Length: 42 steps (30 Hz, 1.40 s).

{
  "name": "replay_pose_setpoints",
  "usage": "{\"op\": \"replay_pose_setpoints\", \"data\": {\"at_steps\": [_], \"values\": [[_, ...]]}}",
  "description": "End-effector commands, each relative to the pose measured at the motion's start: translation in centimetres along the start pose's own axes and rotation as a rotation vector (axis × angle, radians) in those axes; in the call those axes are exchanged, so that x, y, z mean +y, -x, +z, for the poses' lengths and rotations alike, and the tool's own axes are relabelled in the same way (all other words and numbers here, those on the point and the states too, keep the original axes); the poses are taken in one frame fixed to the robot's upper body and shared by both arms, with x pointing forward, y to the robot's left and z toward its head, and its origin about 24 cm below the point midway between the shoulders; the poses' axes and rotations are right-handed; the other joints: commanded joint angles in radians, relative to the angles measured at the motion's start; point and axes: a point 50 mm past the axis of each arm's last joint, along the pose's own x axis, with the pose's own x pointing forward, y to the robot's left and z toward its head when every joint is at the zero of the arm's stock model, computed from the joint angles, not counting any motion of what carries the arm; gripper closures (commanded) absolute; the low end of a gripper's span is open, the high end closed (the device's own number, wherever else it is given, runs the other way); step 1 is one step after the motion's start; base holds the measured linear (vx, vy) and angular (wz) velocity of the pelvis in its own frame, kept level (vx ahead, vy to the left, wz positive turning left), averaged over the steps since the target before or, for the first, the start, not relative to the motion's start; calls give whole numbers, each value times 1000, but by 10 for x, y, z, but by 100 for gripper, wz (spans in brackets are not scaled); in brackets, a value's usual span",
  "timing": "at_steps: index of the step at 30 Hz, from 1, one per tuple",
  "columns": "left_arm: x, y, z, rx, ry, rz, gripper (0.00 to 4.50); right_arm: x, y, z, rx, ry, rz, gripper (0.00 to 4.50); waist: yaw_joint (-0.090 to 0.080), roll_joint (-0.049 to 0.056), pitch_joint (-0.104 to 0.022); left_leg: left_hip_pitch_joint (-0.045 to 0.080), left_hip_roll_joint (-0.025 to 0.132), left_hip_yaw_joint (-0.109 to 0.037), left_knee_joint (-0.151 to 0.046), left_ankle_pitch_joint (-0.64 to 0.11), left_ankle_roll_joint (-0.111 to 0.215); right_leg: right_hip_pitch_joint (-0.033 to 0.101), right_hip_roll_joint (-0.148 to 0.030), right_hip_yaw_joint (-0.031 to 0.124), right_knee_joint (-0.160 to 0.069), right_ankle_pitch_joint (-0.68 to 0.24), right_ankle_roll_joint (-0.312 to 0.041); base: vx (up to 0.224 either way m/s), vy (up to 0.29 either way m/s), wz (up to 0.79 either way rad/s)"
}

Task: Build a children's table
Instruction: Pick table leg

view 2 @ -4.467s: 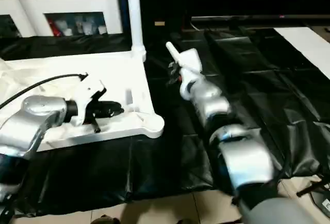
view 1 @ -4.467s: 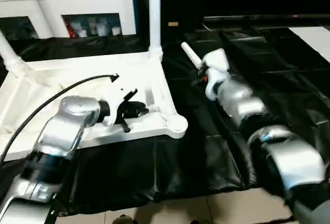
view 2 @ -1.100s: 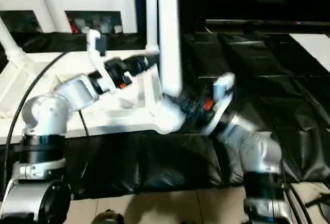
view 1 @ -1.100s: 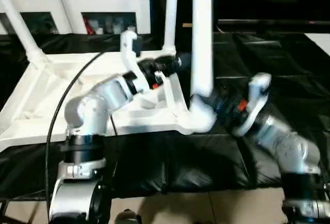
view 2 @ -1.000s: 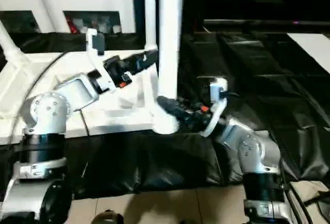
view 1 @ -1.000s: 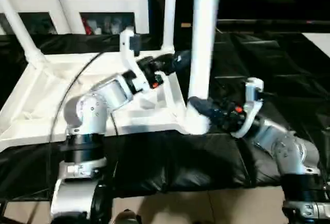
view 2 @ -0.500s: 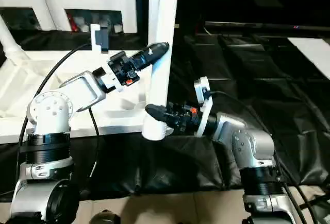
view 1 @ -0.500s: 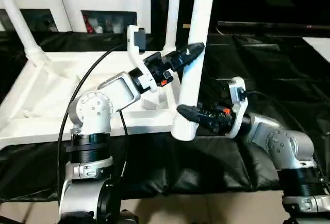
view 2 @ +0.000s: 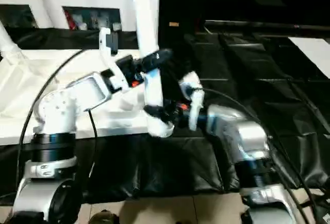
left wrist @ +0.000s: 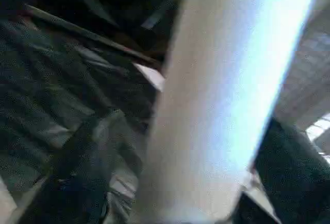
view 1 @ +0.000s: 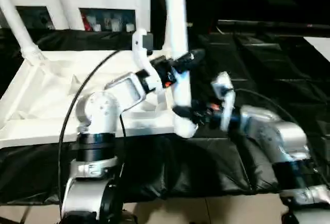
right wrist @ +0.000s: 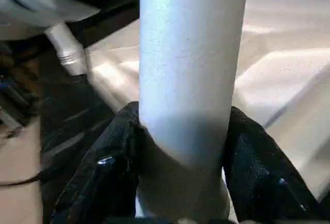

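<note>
The children's table lies upside down, its white ribbed top [view 1: 41, 95] on the black sheet. One leg [view 1: 18, 23] stands in the far left corner. Another leg [view 1: 175, 23] stands nearly upright at the near right corner socket [view 1: 184, 128]. My right gripper [view 1: 183, 113] is shut on this leg just above the socket, and its fingers [right wrist: 108, 177] press both sides of the tube [right wrist: 188, 80]. Higher up, my left gripper [view 1: 188, 59] is open around the same leg [left wrist: 221, 105], with one finger [left wrist: 82, 183] standing off it.
A white glass-doored cabinet [view 1: 103, 2] stands behind the table. The black sheet [view 1: 268, 54] covers the floor to the right, with pale tiles [view 1: 206, 211] at the front. A black cable [view 1: 67, 126] loops from my left arm over the table top.
The leg has swung from leaning right to nearly upright over the near right corner, my right gripper still on its base. My left gripper stays around it higher up.
</note>
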Motion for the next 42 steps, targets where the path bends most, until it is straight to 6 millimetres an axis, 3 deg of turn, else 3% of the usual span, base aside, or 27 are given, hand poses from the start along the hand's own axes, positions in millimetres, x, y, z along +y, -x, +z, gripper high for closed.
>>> {"op": "replay_pose_setpoints", "data": {"at_steps": [1, 2, 5, 8, 9, 11, 13, 20, 21, 26, 30, 35, 42], "values": [[5, -5, 9, -59, -11, 125, 57, -1, -4, 11, -25, 69, -73, 262, -2, -5, -77, 14, 4, 5, -71, -251, -25, 56, -35, 28, -82, -313, -111, 0, 0, 0], [14, -5, 17, -144, 32, 255, 73, 1, -11, 14, -37, 105, -135, 262, 0, -5, -78, 13, 3, 4, -70, -251, -28, 58, -35, 28, -81, -314, -108, 0, 0, 0], [18, -5, 19, -179, 56, 325, 80, 6, -18, 16, -51, 129, -168, 262, -3, -4, -80, 11, 1, 1, -72, -258, -30, 58, -34, 25, -83, -337, -80, 0, 0, 0], [14, -8, 15, -154, 57, 306, 124, 14, -26, 19, -77, 136, -176, 262, -3, 5, -81, 12, 2, 1, -72, -259, -30, 54, -32, 27, -81, -303, -90, 0, 0, 0], [13, -8, 14, -148, 54, 299, 124, 15, -27, 19, -80, 138, -177, 262, -3, 2, -83, 12, 2, 1, -71, -250, -29, 55, -31, 27, -77, -277, -97, 0, 0, 0], [11, -9, 11, -140, 55, 290, 130, 17, -29, 21, -91, 140, -178, 262, -1, 9, -82, 17, 5, 1, -71, -259, -32, 53, -30, 28, -75, -237, -119, 0, 0, 0], [11, -11, 10, -147, 62, 306, 162, 19, -31, 23, -107, 139, -185, 262, -2, 10, -82, 14, 4, 1, -73, -260, -33, 57, -30, 28, -72, -219, -129, 0, 0, 0], [10, -11, 12, -146, 14, 248, 212, 19, -32, 31, -163, 96, -187, 262, -3, 12, -82, 15, 2, 0, -74, -276, -33, 58, -32, 29, -74, -233, -120, 0, 0, 0], [10, -10, 13, -144, 6, 235, 217, 18, -32, 32, -172, 81, -181, 206, -3, 12, -82, 15, 2, 0, -74, -276, -33, 58, -32, 29, -74, -233, -120, 0, 0, 0], [16, -5, 17, -145, -21, 192, 246, 7, -23, 33, -173, 64, -183, 171, -4, 15, -80, 18, 3, 1, -75, -289, -39, 56, -31, 30, -75, -245, -121, 0, 0, 0], [15, -1, 22, -119, -63, 66, 261, 4, -11, 35, -156, 27, -64, 149, 0, 16, -82, 20, 3, 0, -74, -285, -31, 60, -31, 29, -72, -224, -132, 0, 0, 0], [4, 3, 27, -47, -94, -145, 264, 0, 1, 35, -80, -5, 85, 105, -1, 16, -84, 17, 3, 3, -69, -248, -23, 62, -33, 29, -62, -169, -180, 0, 0, 0], [-16, 10, 24, 74, -102, -452, 264, 1, 8, 30, 54, -35, 292, 77, 0, 12, -80, 18, 4, 6, -67, -267, -12, 62, -34, 29, -64, -215, -206, 0, 0, 0]]}}
